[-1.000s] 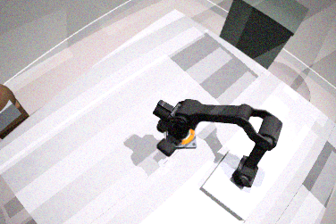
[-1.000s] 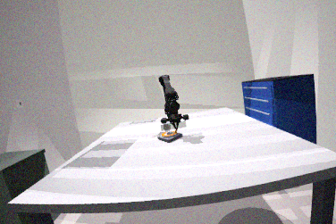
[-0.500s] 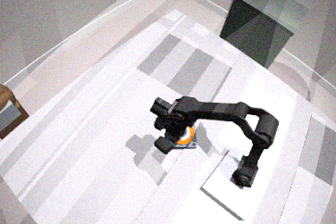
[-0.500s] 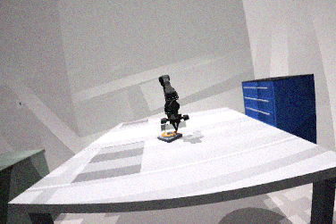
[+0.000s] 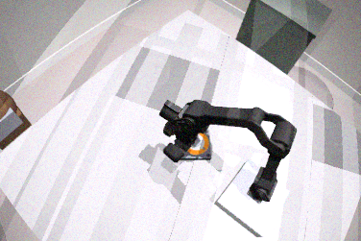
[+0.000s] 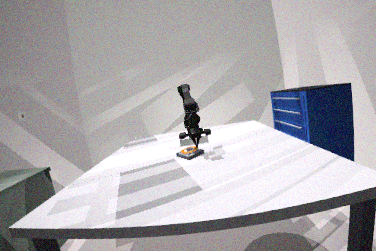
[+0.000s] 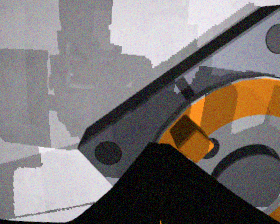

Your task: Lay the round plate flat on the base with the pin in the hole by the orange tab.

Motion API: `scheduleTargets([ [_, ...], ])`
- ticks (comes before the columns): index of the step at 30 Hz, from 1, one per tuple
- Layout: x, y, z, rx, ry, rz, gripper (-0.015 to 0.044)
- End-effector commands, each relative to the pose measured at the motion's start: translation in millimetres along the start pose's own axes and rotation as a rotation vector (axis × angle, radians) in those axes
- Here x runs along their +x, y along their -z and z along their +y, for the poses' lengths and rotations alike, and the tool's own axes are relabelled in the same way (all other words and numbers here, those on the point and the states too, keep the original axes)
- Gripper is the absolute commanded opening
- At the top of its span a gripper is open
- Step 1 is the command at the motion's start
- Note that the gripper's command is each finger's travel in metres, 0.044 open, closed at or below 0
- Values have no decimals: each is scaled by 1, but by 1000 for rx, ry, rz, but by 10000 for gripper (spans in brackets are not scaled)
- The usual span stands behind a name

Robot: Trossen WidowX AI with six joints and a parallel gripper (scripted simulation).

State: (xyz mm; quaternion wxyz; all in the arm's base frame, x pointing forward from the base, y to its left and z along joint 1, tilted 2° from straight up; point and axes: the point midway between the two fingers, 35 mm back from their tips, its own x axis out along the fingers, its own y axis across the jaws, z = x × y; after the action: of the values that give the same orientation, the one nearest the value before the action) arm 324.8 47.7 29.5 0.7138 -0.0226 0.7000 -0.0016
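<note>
The round plate [image 5: 206, 147] [image 6: 183, 152] [image 7: 218, 106] has an orange ring and a grey middle. It sits over the dark square base [image 5: 206, 156] [image 6: 191, 157] [image 7: 136, 120], with the round post [image 7: 256, 177] in its centre. The orange tab [image 7: 195, 148] stands up at the ring, and the small dark hole [image 7: 212, 147] is right beside it. I cannot tell whether the pin is in that hole, or whether the plate is flat. My gripper [image 5: 195, 138] [image 6: 197, 147] [image 7: 157, 153] is shut and empty. Its tips are close beside the tab; contact cannot be told.
Round dark spots [image 7: 108, 152] mark the base's corners. A short dark mark [image 7: 184, 88] shows on the base by the plate's edge. The arm stands on a white slab [image 5: 235, 203]. A blue cabinet [image 6: 325, 119] and a dark green box [image 5: 278, 33] stand beyond the table.
</note>
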Motion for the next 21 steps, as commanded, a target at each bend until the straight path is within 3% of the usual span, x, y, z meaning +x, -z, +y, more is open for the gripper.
scheduleTargets([
  [1, 0, -5, -3, 0, 5, -6, 0],
  [14, 0, -12, -6, 0, 5, -6, 0],
  [21, -42, -6, -5, 0, 5, -6, 0],
])
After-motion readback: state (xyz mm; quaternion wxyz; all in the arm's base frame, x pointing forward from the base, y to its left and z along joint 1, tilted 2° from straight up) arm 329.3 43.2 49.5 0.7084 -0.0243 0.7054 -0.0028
